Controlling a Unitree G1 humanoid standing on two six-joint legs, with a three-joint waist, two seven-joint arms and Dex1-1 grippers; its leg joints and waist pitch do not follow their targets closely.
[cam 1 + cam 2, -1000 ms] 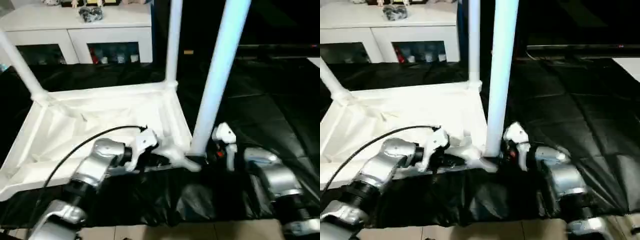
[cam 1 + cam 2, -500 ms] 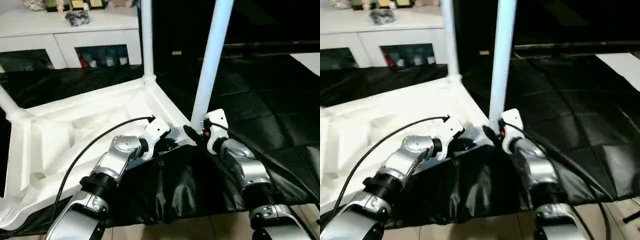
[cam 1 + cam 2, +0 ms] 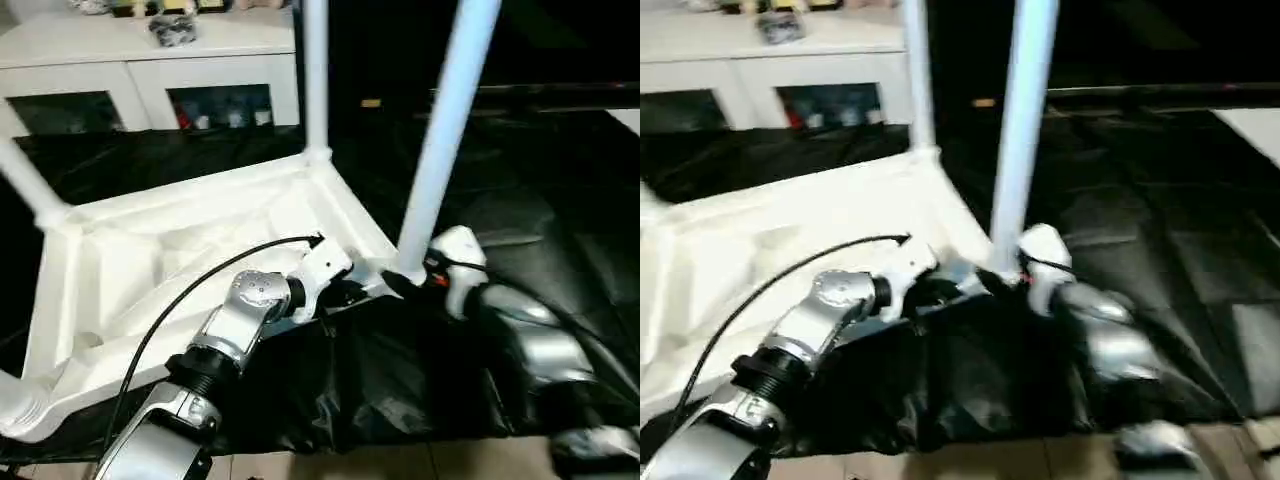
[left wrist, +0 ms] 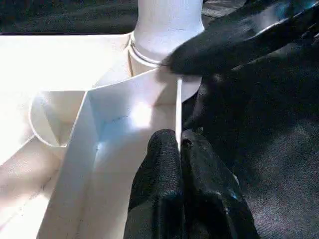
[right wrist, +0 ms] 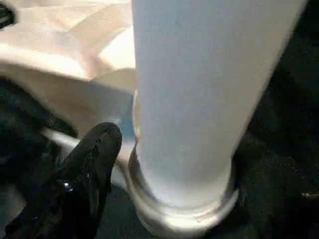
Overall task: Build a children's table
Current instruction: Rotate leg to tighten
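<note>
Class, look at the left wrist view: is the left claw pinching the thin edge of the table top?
Yes: the left claw has its two black fingers closed on the table top's thin rim wall.

Setting: indoor staged room, home-like, used as a robot work area. Evidence: white cabinet (image 3: pixel 150 75) along the far side, with glass doors (image 3: pixel 232 105) showing small coloured items stored inside; several small trinkets (image 3: pixel 172 28) standing on the cabinet top, too blurred to identify. Work surface: low area covered by a black quilted sheet (image 3: pixel 540 215), creased and bunched at the near edge. Beyond the sheet's near edge, a strip of pale tiled floor (image 3: pixel 330 465). Background past the cabinet: dark and unlit. Furnishings suggest a living room or playroom mock-up rather than a workshop.
</note>
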